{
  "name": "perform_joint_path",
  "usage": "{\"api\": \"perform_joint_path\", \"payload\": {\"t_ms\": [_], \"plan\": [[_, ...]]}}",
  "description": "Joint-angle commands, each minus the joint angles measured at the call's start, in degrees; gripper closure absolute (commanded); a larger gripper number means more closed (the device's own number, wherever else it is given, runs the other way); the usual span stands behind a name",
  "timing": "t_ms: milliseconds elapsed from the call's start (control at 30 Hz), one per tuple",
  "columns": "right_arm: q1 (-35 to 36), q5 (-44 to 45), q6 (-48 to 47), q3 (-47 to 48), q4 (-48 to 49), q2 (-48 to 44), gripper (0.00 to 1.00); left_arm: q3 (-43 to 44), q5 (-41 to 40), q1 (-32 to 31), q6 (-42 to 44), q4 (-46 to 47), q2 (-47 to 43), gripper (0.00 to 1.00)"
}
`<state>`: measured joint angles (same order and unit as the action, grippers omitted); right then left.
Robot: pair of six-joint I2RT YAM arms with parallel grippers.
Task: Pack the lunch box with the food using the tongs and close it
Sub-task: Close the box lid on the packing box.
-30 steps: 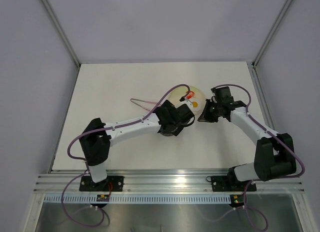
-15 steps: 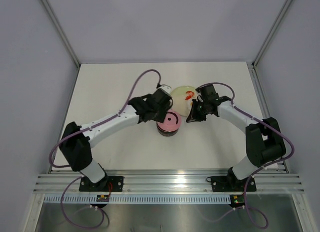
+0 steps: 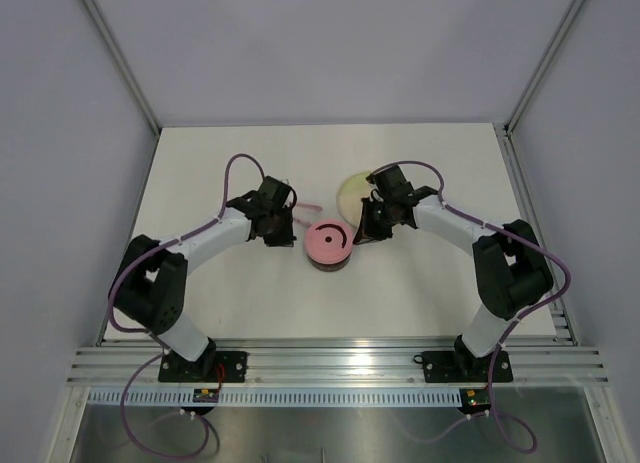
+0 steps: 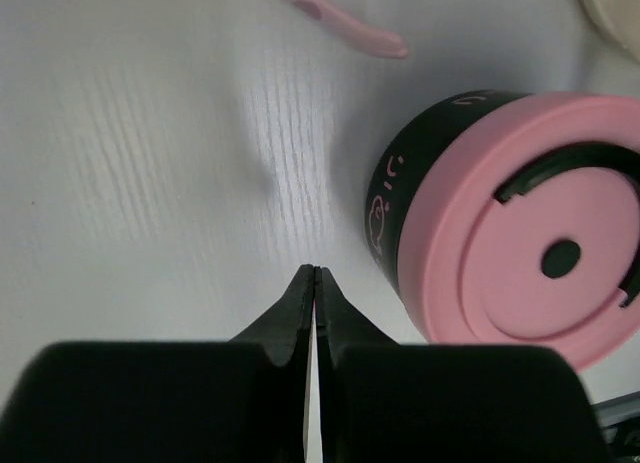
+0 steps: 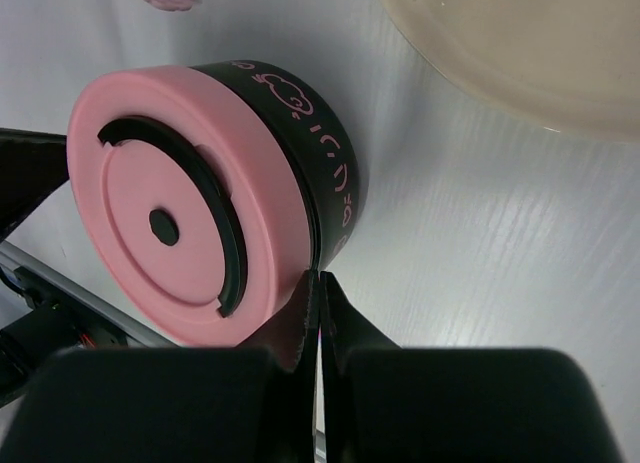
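Wrist views show you the lunch box (image 5: 335, 183) wall, dark and printed, under a smooth pink lid (image 5: 130, 183); overhead barely does. Your left pincer (image 4: 315, 272) and right pincer (image 5: 319, 276) are pressed together, empty.

Your left pincer (image 4: 315, 273), its fingertips pressed together on nothing, points across the white counter (image 4: 150, 153). The lunch box (image 4: 408, 173), pink lid (image 4: 500, 263) on, stands just right, one tongs (image 4: 345, 25) tip beyond.

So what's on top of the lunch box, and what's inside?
A round pink lid sits on the black-walled lunch box, covering its opening. Anything inside is hidden under it.
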<state>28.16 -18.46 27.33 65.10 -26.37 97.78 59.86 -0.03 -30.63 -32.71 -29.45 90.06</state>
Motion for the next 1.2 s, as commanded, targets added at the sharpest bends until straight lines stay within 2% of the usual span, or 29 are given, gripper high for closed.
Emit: {"api": "perform_joint_path", "payload": {"t_ms": [0,167,300,433,633,900,1167], "plan": [[0.4,1.6,0.4,2.0,-0.1,-0.9,1.00,-1.0,8.0,2.3,-2.1,6.3,3.8,1.00],[0.6,5.7,-0.2,1.1,-3.0,-4.3,1.00,-0.2,6.6,2.4,-0.5,5.6,3.7,1.00],[0.7,12.7,0.4,0.3,-3.2,-12.9,1.00,1.7,0.3,2.2,1.2,1.5,-2.8,1.00],[1.5,12.5,-0.7,5.4,-6.0,-13.6,1.00,3.6,-3.2,0.9,4.1,0.2,-8.5,1.00],[5.3,10.5,-1.1,10.8,-5.8,-6.4,1.00,6.1,5.6,-0.4,5.7,0.3,-4.9,1.00],[5.7,10.9,0.1,4.8,-3.6,0.9,1.00,4.0,9.1,-2.1,5.5,2.1,-2.3,1.00],[7.7,13.2,-1.1,11.9,-7.2,-2.8,1.00,4.3,8.8,-2.1,6.4,1.8,-3.0,1.00]]}}
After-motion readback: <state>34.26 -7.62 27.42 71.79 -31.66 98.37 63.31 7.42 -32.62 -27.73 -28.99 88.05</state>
